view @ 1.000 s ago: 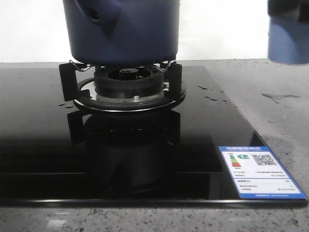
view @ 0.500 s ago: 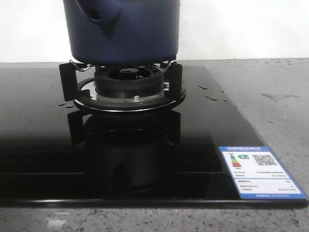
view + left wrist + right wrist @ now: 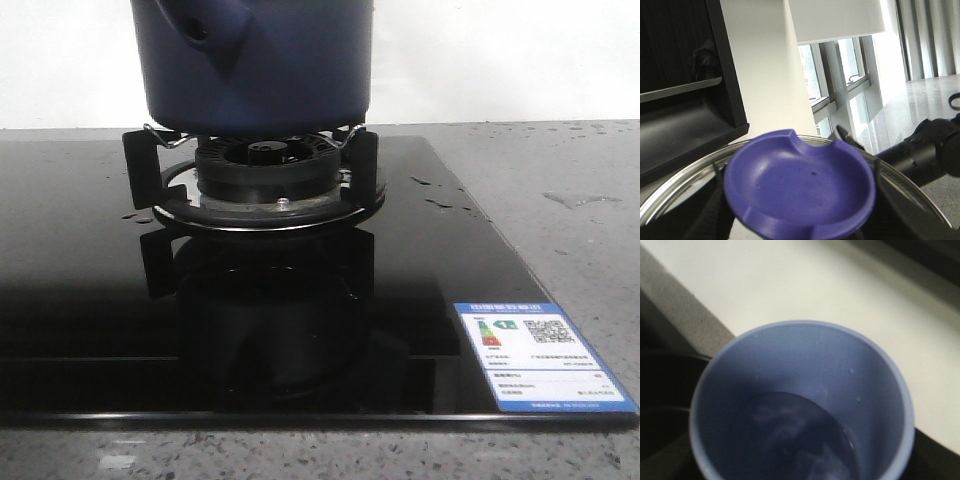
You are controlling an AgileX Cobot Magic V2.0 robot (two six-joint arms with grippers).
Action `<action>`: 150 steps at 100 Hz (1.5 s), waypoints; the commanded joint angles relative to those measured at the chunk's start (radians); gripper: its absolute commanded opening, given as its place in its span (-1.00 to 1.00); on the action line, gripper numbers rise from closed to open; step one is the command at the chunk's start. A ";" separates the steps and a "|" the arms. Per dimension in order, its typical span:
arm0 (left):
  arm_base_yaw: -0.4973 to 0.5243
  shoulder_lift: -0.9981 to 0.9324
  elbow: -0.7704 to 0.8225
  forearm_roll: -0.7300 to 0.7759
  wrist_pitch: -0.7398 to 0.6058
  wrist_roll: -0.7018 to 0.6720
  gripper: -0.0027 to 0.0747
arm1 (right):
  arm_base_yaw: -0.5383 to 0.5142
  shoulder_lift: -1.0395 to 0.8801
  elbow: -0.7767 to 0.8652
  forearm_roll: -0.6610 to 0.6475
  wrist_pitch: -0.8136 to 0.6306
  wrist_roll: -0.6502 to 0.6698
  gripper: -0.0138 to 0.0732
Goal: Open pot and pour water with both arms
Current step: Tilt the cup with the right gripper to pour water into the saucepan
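The dark navy pot [image 3: 260, 60] stands on the gas burner [image 3: 265, 170] at the back centre, its handle socket [image 3: 205, 30] facing front-left; its top is cut off by the view. In the left wrist view my left gripper [image 3: 800, 200] is shut on the blue knob [image 3: 800, 185] of a glass lid with a metal rim [image 3: 670, 192], held up in the air and tilted. In the right wrist view a pale-blue cup [image 3: 805, 365] with water [image 3: 790, 440] in it fills the picture; my right gripper's fingers are hidden behind it. Neither gripper shows in the front view.
The burner sits on a black glass hob [image 3: 80, 280] with an energy label [image 3: 540, 355] at its front right corner. A grey speckled counter [image 3: 570, 200] with water drops lies to the right. A black arm [image 3: 925, 155] shows beside the lid.
Earlier the pale-blue cup showed at the top right of the front view; it has since moved up out of that view. The pot has not moved.
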 commanded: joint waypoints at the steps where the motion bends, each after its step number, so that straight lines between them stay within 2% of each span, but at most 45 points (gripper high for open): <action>1: 0.002 -0.033 -0.032 -0.115 -0.015 -0.012 -0.24 | 0.004 -0.019 -0.048 -0.102 -0.108 -0.002 -0.22; 25: 0.002 -0.038 -0.032 -0.114 -0.022 -0.012 -0.24 | 0.005 0.012 -0.048 -0.249 -0.119 -0.002 -0.22; 44: 0.002 -0.038 -0.032 -0.114 -0.022 -0.012 -0.24 | 0.005 0.031 -0.048 -0.380 -0.193 -0.002 -0.22; 106: 0.002 -0.038 -0.032 -0.114 -0.022 -0.012 -0.24 | 0.004 0.101 -0.048 -0.701 -0.288 -0.002 -0.22; 150: 0.002 -0.038 -0.032 -0.114 -0.016 -0.012 -0.24 | 0.004 0.117 -0.059 -0.760 -0.308 -0.010 -0.22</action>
